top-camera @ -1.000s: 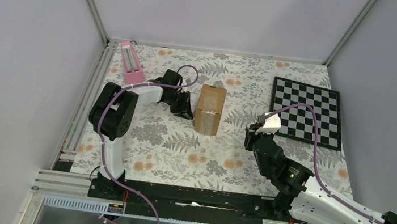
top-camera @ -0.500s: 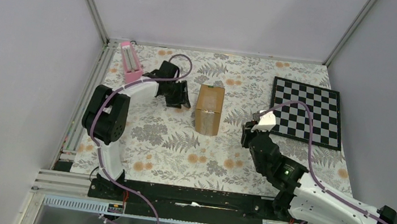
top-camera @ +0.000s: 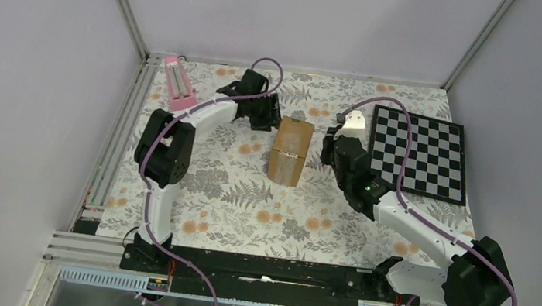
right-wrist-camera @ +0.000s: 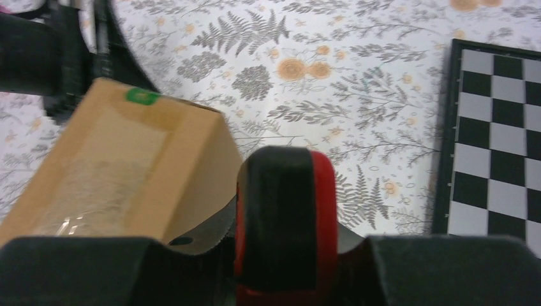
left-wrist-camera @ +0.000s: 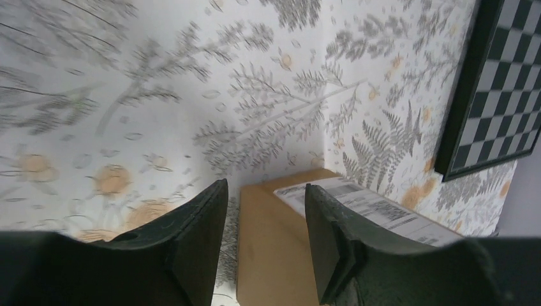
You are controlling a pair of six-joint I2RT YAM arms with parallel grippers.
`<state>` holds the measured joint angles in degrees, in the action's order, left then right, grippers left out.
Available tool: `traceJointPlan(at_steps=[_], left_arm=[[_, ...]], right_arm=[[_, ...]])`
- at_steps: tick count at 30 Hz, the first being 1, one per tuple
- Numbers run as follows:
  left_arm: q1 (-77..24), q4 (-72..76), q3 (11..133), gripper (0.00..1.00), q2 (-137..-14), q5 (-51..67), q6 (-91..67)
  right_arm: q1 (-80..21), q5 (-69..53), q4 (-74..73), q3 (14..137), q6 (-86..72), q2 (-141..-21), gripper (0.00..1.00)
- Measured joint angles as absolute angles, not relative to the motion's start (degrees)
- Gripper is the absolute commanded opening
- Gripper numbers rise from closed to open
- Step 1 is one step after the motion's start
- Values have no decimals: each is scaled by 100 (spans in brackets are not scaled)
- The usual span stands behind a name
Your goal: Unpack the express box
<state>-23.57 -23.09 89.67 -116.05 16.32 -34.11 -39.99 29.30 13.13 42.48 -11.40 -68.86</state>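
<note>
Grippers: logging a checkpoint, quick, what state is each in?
Left gripper: open, empty.
Right gripper: shut on a red-black tool.

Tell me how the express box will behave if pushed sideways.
Likely stiff: the express box keeps crisp taped edges. Probably slides rather than rolls, lying flat-sided on the floral cover. Its glossy tape may be slippery to grip.
</note>
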Motion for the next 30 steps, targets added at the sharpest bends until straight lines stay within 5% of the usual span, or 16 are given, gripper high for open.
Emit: traceJointPlan(at_steps=[16,27,30], left_arm=[[-3426,-2053,8276,55,-11535,1721,-3664],[-3144,-2130,7741,95,-10022,1640,-3533],[-2836,-2248,8110,99,-9789,1911,-3166]], right_arm=[[-4342,2740,679,3691,-1737,-5714,0],[-4372,2738,-598,3632,-1778,-4458,0],[-4372,2692,-816,3721,-1664,-4252,0]])
